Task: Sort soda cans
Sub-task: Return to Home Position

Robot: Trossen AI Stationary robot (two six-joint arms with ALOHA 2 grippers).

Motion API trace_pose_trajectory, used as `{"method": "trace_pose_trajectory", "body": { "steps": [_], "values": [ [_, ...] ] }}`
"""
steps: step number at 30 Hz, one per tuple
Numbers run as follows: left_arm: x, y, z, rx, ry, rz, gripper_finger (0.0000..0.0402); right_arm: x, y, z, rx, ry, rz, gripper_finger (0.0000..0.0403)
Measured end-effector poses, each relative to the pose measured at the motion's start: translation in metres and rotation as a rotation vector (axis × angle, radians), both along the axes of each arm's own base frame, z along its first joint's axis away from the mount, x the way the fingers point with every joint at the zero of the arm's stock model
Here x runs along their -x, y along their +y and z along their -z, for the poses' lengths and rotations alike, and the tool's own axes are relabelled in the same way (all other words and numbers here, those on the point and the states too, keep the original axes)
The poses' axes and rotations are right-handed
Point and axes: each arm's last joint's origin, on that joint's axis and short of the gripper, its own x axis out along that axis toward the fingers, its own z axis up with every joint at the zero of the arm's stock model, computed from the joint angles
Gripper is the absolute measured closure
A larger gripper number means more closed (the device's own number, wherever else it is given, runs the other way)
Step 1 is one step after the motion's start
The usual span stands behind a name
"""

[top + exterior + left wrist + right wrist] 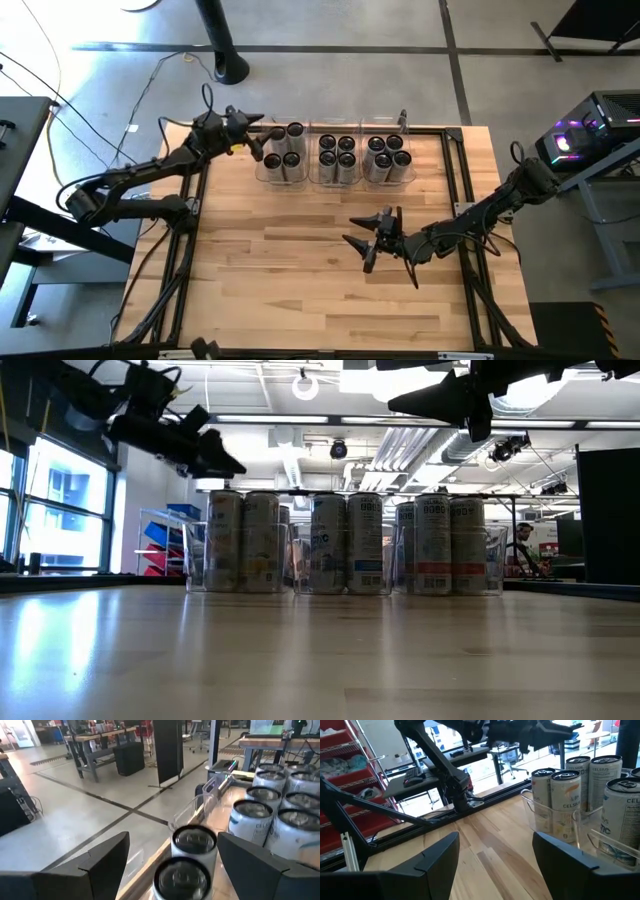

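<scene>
Soda cans stand upright in three clear bins along the table's far edge: left bin (283, 172), middle bin (337, 176), right bin (389, 176). In the low view the cans (345, 545) form a row. My left gripper (256, 146) hangs open over the far left corner of the left bin. In its wrist view its fingers stand on either side of two cans (194, 842) and above them, touching neither. My right gripper (372, 236) hovers open and empty over the middle of the table, pointing toward the table's left side.
A black frame rail (455, 170) borders the tabletop. Bare wood (280, 260) spreads from the bins to the near edge. Beyond the far edge are a black pole base (231, 70) and floor cables; a lit device (575, 140) sits at the right.
</scene>
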Motion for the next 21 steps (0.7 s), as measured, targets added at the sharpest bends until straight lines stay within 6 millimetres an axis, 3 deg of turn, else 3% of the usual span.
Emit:
{"method": "trace_pose_trajectory", "body": {
  "steps": [5, 9, 17, 21],
  "values": [
    [-0.007, 0.005, -0.022, 0.015, -0.002, 0.004, 0.0105, 0.000, 0.000, 0.001, 0.005, 0.009, 0.000, 0.0155],
    [-0.018, 0.014, -0.029, 0.113, -0.017, -0.009, 0.0106, 0.000, -0.001, 0.001, 0.006, 0.012, 0.005, 0.0155],
    [-0.055, 0.054, -0.026, 0.229, 0.095, -0.020, 0.0135, -0.002, -0.005, 0.001, -0.034, 0.000, 0.023, 0.0155],
    [-0.063, 0.068, -0.027, 0.274, 0.184, -0.022, 0.0152, -0.002, -0.005, 0.002, -0.034, 0.000, 0.022, 0.0155]
  ]
}}
